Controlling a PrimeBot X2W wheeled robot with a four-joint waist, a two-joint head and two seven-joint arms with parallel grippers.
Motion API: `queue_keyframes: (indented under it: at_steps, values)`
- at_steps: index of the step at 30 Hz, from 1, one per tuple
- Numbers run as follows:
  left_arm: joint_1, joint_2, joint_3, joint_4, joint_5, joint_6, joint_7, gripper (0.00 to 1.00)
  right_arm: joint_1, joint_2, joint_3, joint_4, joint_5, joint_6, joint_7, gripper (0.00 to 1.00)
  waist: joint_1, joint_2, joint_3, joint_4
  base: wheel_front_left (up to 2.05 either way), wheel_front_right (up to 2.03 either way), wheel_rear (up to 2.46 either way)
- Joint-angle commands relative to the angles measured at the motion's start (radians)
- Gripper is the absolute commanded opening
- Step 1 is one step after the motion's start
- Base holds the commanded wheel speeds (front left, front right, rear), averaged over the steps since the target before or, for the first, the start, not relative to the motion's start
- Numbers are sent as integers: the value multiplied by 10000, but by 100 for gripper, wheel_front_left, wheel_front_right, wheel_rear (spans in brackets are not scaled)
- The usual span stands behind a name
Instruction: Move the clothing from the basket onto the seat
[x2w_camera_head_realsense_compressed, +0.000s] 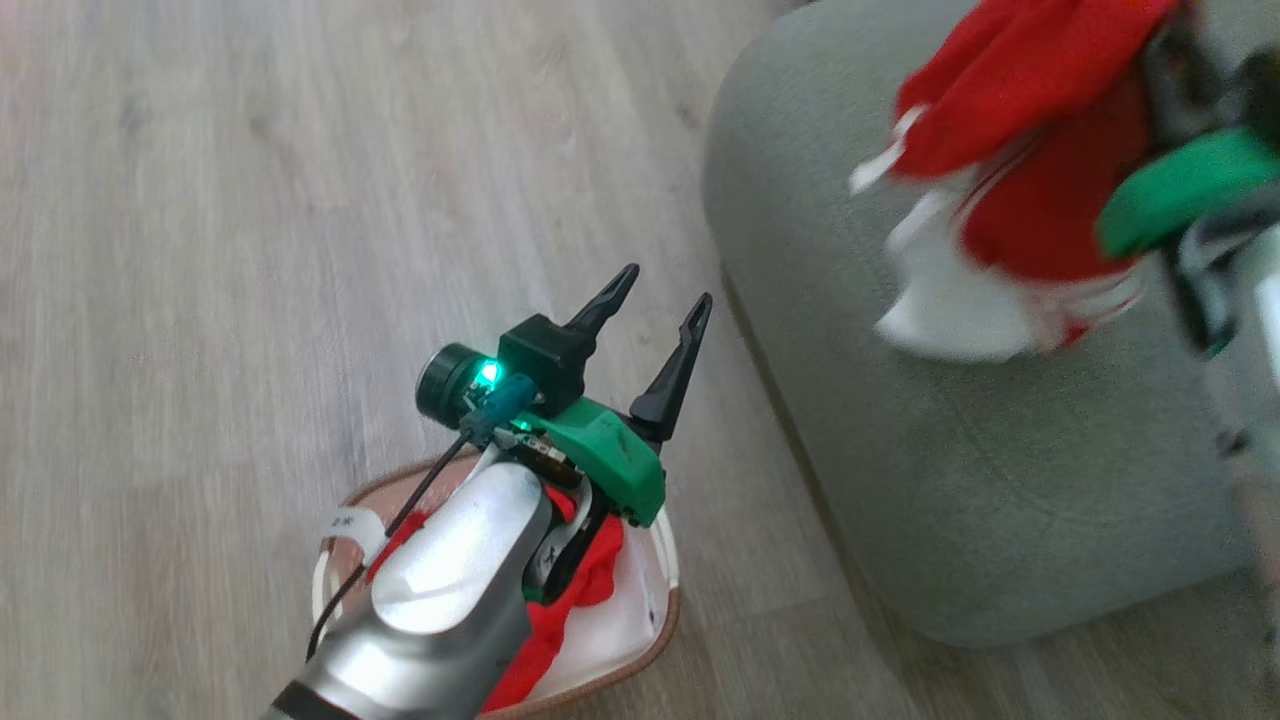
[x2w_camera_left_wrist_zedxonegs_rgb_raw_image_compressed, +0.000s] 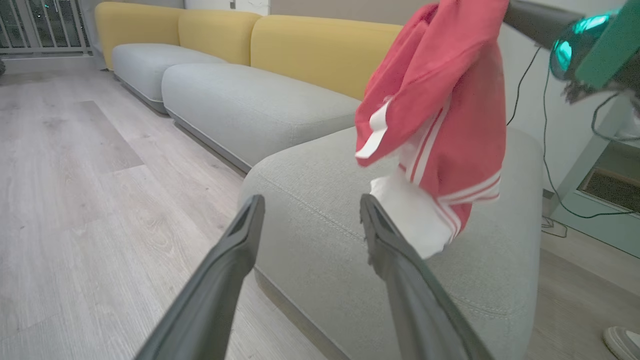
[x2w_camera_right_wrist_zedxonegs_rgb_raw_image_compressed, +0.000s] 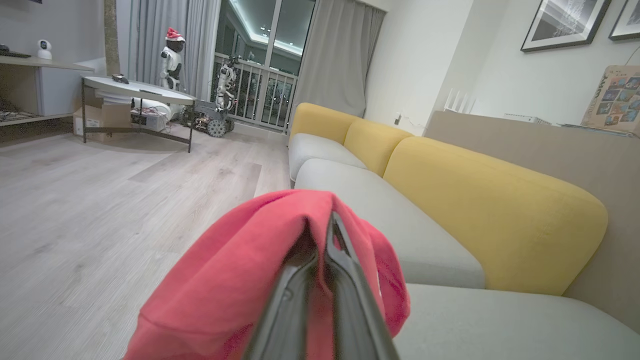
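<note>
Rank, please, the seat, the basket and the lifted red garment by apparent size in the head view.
1. seat: clearly largest.
2-3. lifted red garment and basket look alike; the garment hangs nearer the camera, and the left arm hides part of the basket.

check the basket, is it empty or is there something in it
Not empty: red clothing lies in the basket, partly hidden under the left arm in the head view.

The pale wood-look floor (x2w_camera_head_realsense_compressed: 250, 200) carries the large grey-green seat (x2w_camera_head_realsense_compressed: 950, 500). The cream basket (x2w_camera_head_realsense_compressed: 640, 610) stands on it left of the seat, with red clothing (x2w_camera_head_realsense_compressed: 590, 585) inside.
</note>
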Motion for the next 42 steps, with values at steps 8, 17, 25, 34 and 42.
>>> queue_keyframes:
  at_steps: [8, 17, 25, 34, 42]
  values:
    - [-997, 119, 482, -715, 688, -12, -122, 100, -2906, -1560, -603, 513, 369, 71, 484, 0, 0, 0, 2106, 1239, 0, 0, 0]
    - [-1699, 254, 538, -1386, 1221, -19, -122, 100, -5126, -2449, -1915, 1992, -571, 71, 547, 0, 0, 0, 3934, 1826, 0, 0, 0]
    - [-2107, 209, 296, -1661, 1532, -9, -122, 100, -5476, -2620, -3400, 3487, -2039, 71, 370, 0, 0, 0, 4806, 2087, 0, 0, 0]
    - [-2113, 266, 198, -1596, 1597, -52, -122, 100, -4780, -2199, -5141, 4648, -3244, 71, 182, 0, 0, 0, 5003, 2161, 0, 0, 0]
    - [-2058, 460, 297, -1447, 1525, -7, -122, 100, -4523, -1561, -5832, 4967, -4035, 71, -103, 100, 0, 0, 4832, 1996, 0, 0, 0]
